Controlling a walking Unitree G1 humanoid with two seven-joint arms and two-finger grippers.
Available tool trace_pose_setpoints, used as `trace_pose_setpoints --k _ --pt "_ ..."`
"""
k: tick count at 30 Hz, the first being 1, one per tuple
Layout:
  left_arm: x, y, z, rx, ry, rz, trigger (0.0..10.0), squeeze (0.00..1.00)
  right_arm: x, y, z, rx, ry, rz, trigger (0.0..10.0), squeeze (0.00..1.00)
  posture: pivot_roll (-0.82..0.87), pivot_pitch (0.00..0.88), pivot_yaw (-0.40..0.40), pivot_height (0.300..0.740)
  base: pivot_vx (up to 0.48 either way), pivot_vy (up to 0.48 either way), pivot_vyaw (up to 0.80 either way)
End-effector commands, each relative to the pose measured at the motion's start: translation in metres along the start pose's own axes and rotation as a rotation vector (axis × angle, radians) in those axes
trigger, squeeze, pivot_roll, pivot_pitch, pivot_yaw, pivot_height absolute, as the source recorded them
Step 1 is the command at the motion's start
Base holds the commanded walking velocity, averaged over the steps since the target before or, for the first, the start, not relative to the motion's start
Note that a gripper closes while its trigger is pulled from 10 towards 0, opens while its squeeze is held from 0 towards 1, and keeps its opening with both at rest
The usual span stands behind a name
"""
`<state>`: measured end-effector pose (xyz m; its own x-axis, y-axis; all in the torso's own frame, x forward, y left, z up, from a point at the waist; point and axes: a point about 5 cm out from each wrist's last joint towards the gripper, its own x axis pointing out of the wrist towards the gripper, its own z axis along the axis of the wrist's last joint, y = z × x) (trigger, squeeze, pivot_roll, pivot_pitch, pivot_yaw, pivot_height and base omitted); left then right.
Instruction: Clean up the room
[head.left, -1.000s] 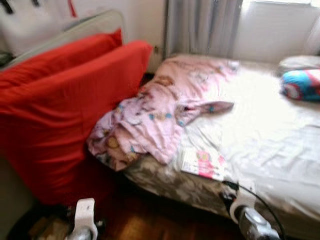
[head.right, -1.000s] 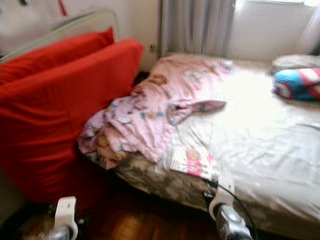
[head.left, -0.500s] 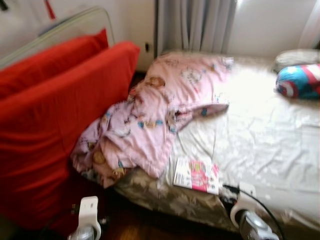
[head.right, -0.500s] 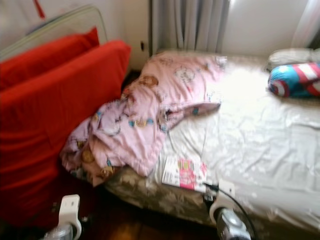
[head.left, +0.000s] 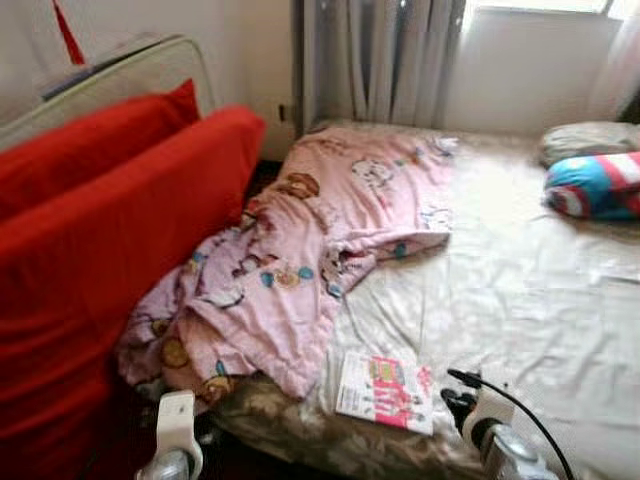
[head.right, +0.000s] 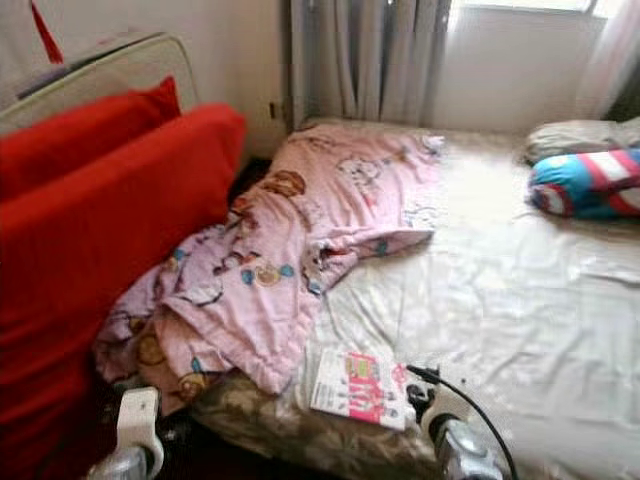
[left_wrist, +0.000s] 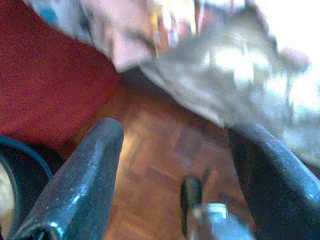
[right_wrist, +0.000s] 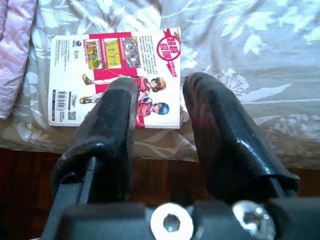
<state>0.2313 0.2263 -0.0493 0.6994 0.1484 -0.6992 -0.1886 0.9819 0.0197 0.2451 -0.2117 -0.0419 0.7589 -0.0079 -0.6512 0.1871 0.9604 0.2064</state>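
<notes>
My right gripper (right_wrist: 159, 107) hangs with fingers apart just short of the thin pink-and-white comic book (right_wrist: 116, 75) lying flat at the mattress edge, so I fear sliding it off onto the floor.

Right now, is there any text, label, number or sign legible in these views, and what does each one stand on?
Nothing can be read for certain.
Red round badge on the book cover: white characters, too small to read.
Cover's title strip and text column: blurred.
Barcode and QR square at the cover's edge: visible, digits unreadable.
Pink blanket: cartoon figures, no words.
The right pincer hovers open over the book.
</notes>
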Motion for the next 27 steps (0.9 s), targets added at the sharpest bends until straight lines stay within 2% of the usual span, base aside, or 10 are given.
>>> trace_pose_setpoints --k 1,7,15,16,17,18,21,23,24,27 --pt "-0.001 -0.004 -0.006 -0.023 0.002 -0.001 10.0 0.0 -0.003 -0.01 0.0 0.001 -0.014 -0.027 10.0 0.0 -0.11 0.0 0.029 0.74 0.0 0.0 0.0" --pt "-0.004 -0.003 -0.004 -0.117 -0.109 0.001 10.0 0.0 -0.005 -0.011 0.003 -0.016 -0.108 -0.025 10.0 0.0 -0.11 0.0 0.03 0.74 0.0 0.0 0.0" --pt "-0.007 -0.003 -0.002 -0.142 -0.195 -0.018 10.0 0.0 -0.009 -0.013 0.006 0.005 -0.212 -0.02 10.0 0.0 -0.1 0.0 0.022 0.74 0.0 0.0 0.0" --pt "-0.004 -0.014 0.035 -0.119 -0.353 -0.043 10.0 0.0 -0.01 -0.013 0.006 0.0 -0.23 -0.019 10.0 0.0 -0.1 0.0 0.022 0.74 0.0 0.0 0.0" --pt "-0.005 -0.018 0.049 -0.116 -0.408 -0.051 10.0 0.0 -0.011 -0.013 0.005 -0.001 -0.235 -0.02 10.0 0.0 -0.1 0.0 0.022 0.74 0.0 0.0 0.0" --pt "-0.005 -0.021 0.061 -0.108 -0.461 -0.059 10.0 0.0 -0.011 -0.014 0.005 0.001 -0.245 -0.024 10.0 0.0 -0.1 0.0 0.023 0.74 0.0 0.0 0.0" --pt "-0.008 -0.025 0.073 -0.091 -0.526 -0.078 10.0 0.0 -0.013 -0.014 0.003 0.012 -0.261 -0.029 10.0 0.0 -0.1 0.0 0.026 0.74 0.0 0.0 0.0" --pt "-0.009 -0.027 0.082 -0.09 -0.565 -0.081 10.0 0.0 -0.008 0.001 0.053 -0.032 -0.453 0.007 10.0 0.0 -0.13 0.0 0.041 0.74 0.0 0.0 0.0" --pt "-0.01 -0.028 0.085 -0.093 -0.582 -0.085 10.0 0.0 -0.009 0.006 0.067 -0.053 -0.513 0.018 10.0 0.0 -0.14 0.0 0.046 0.74 0.0 0.0 0.0" --pt "-0.012 -0.032 0.089 -0.083 -0.616 -0.107 10.0 0.0 -0.012 0.008 0.073 -0.074 -0.572 0.032 10.0 0.0 -0.14 0.0 0.056 0.74 0.0 0.0 0.0"
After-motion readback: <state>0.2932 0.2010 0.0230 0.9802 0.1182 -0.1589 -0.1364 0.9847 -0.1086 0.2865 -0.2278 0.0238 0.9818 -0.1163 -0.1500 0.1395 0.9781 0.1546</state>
